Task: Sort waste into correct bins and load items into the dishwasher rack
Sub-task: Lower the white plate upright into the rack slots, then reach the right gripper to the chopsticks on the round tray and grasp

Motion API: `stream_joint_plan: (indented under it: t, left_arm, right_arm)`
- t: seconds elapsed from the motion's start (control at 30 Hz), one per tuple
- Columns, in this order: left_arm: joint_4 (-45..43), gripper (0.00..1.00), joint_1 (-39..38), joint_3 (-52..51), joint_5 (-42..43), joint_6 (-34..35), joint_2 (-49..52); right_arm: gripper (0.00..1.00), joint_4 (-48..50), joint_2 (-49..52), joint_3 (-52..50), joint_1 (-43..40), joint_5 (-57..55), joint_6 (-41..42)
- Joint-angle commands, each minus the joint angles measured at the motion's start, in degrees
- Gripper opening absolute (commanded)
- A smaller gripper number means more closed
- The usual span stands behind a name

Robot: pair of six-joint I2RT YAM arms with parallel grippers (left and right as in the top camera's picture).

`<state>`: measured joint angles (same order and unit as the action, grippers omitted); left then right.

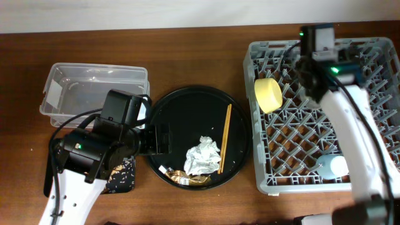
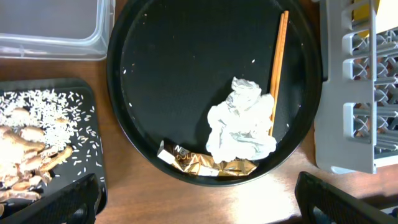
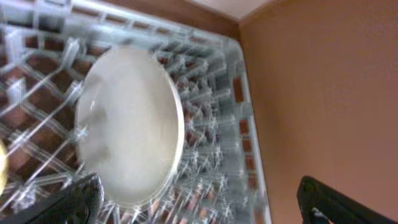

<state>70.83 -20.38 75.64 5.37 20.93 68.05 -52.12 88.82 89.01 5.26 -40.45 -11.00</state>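
Note:
A crumpled white napkin [image 1: 202, 156] [image 2: 241, 121], a gold foil wrapper [image 1: 187, 179] [image 2: 205, 163] and two wooden chopsticks [image 1: 226, 137] [image 2: 278, 65] lie in the round black tray [image 1: 181, 112]. My left gripper [image 1: 159, 139] [image 2: 199, 199] is open and empty at that tray's left rim. The grey dishwasher rack [image 1: 375, 119] holds a yellow bowl [image 1: 269, 94], a pale cup-like thing [image 1: 334, 165] and an upright grey-white plate [image 3: 127, 124]. My right gripper [image 1: 307, 62] [image 3: 199, 205] is open and empty over the rack, beside the plate. I see no pink cup.
The clear tub [image 1: 94, 87] [image 2: 50, 25] stands at the back left. The small flat black tray [image 1: 122, 176] [image 2: 43, 134] with rice and brown food scraps sits under my left arm. The rack's corner [image 3: 236, 46] borders bare brown table.

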Motion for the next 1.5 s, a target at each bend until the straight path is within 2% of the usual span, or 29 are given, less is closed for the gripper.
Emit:
stream_joint_plan:
  t: [0.0,0.03,0.07,0.13,0.17,0.33,0.5,0.53,0.57,0.6,0.63,0.7,0.77,1.03,1.13,1.23,1.3,1.47]
  left_arm:
    - [0.0,0.99,0.31,0.07,0.37,-0.68,-0.13]
    - [0.0,0.99,0.31,0.07,0.37,-0.68,-0.13]
    - [-0.02,0.99,0.31,0.07,0.39,-0.68,-0.13]
    - [-0.02,0.99,0.31,0.07,0.37,-0.68,-0.13]
    - [-0.02,0.99,0.31,0.07,0.39,-0.68,-0.13]
    - [-0.02,0.99,0.31,0.07,0.37,-0.68,-0.13]
    - [-0.02,0.99,0.31,0.07,0.37,-0.68,-0.13]
    - [-0.02,0.99,0.31,0.07,0.37,-0.68,-0.13]
    - [0.0,0.99,0.31,0.07,0.39,-0.68,-0.13]
    - [0.0,0.99,0.31,0.07,0.37,-0.68,-0.13]
    - [-0.02,0.99,0.31,0.07,0.37,-0.68,-0.13]
    - [-0.02,0.99,0.31,0.07,0.37,-0.68,-0.13]
    - [0.0,0.99,0.31,0.07,0.37,-0.68,-0.13]
    - [-0.02,0.99,0.31,0.07,0.37,-0.68,-0.13]
    - [-0.02,0.99,0.31,0.07,0.37,-0.68,-0.13]
    - [0.0,0.99,0.31,0.07,0.37,-0.68,-0.13]
    - [-0.02,0.99,0.31,0.07,0.37,-0.68,-0.13]
    - [-0.02,0.99,0.31,0.07,0.37,-0.68,-0.13]
  right_arm:
    - [0.98,-8.48,-11.21,2.54,5.16,16.15,12.74]
    - [0.98,-11.28,-13.46,2.51,7.04,25.94,15.08]
    - [0.98,-14.27,-15.58,2.51,9.33,40.63,16.0]
    - [0.98,-15.34,-16.79,2.25,12.35,57.66,16.0]
    - [0.98,-14.71,-16.46,1.92,13.66,62.03,16.28]
    - [0.98,-18.62,-5.27,-1.42,23.32,53.27,36.85]
    - [0.97,-18.88,13.53,-1.79,23.93,50.71,44.02]
    - [0.93,-18.88,16.44,-1.81,23.58,50.82,44.78]
    - [0.83,-18.91,20.61,-1.81,23.17,51.84,44.74]
    - [0.56,-19.06,23.45,-1.86,22.82,51.74,44.74]
    - [0.46,-19.02,25.53,-1.86,22.49,51.82,44.76]
    - [0.38,-18.84,29.4,-1.86,21.64,52.15,44.76]
    - [0.34,-17.64,31.26,-1.92,20.96,52.22,44.78]
    - [0.34,-10.34,31.58,-7.15,20.94,50.66,45.62]
    - [0.19,-8.7,31.54,-9.01,19.34,50.27,43.76]
    - [0.18,-9.4,31.43,-8.98,17.03,50.77,42.49]
    - [0.37,-9.05,31.34,-8.92,17.22,53.46,37.77]
    - [0.47,-8.94,25.33,-7.89,17.92,53.9,35.23]
